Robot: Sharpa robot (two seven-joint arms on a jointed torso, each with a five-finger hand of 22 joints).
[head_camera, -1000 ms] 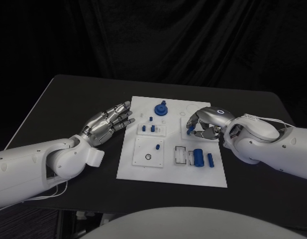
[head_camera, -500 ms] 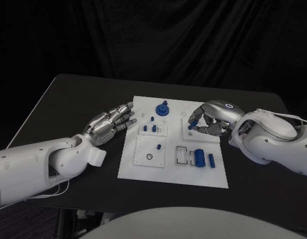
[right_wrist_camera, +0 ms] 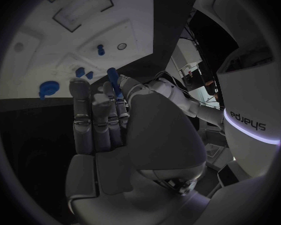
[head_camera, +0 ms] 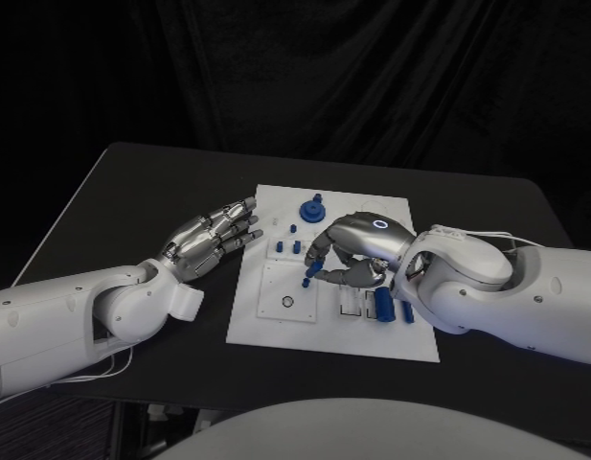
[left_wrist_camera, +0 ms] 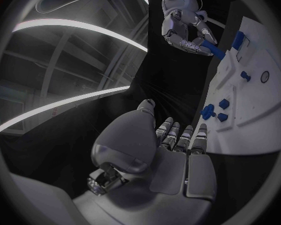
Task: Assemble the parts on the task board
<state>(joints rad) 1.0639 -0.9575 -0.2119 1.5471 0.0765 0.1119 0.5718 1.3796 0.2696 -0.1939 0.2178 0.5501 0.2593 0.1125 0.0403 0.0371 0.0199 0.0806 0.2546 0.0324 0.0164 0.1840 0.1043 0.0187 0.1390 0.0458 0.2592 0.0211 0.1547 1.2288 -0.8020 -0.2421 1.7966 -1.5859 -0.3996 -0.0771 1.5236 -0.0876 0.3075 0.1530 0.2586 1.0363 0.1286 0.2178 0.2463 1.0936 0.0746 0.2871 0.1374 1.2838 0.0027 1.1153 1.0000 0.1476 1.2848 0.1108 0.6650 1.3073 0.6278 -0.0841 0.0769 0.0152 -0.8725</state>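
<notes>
right hand (head_camera: 354, 251) pinches slim blue peg (head_camera: 314, 262) over task board (head_camera: 275, 321); likely light, stiff, slippery, so grip mid-shaft; left hand (head_camera: 213, 237) open, holding nothing

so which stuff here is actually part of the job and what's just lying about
Part of the job:
- task board
- blue peg, pinched in the right hand
- blue knob on the board's far end
- blue cylinder lying in its near tray

Just there:
- left hand, holding nothing, beside the board
- black table
</notes>
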